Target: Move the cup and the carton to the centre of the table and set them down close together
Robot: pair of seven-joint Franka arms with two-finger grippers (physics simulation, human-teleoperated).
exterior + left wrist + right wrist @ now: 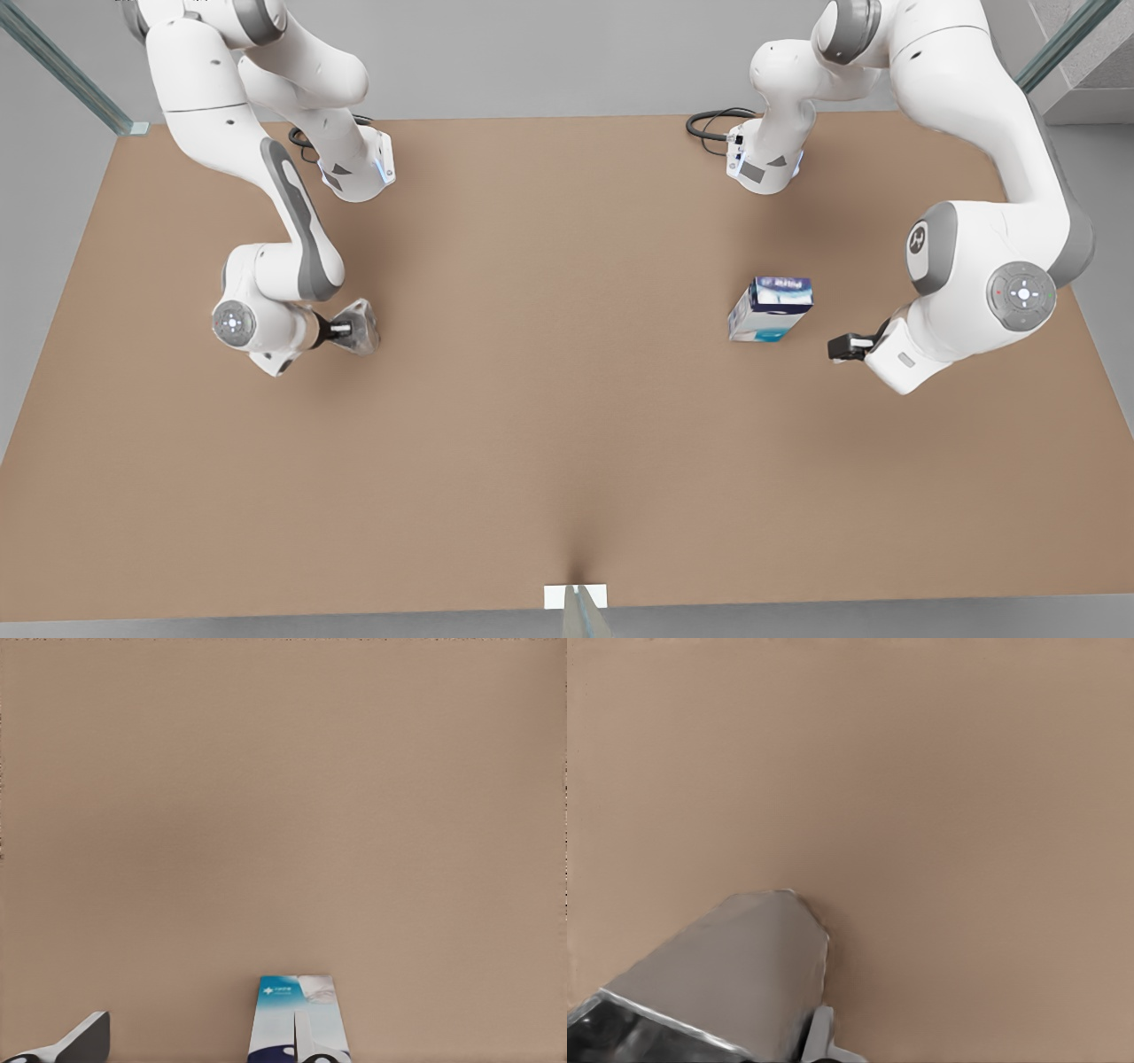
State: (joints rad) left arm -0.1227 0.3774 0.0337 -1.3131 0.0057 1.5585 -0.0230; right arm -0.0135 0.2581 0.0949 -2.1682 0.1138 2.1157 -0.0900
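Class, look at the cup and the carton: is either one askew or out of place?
Neither is damaged or spilled. The carton stands upright on the table, apart from the left hand beside it. The cup looks tilted on its side at the right hand, so it is askew. Both sit far apart, not yet at the centre.
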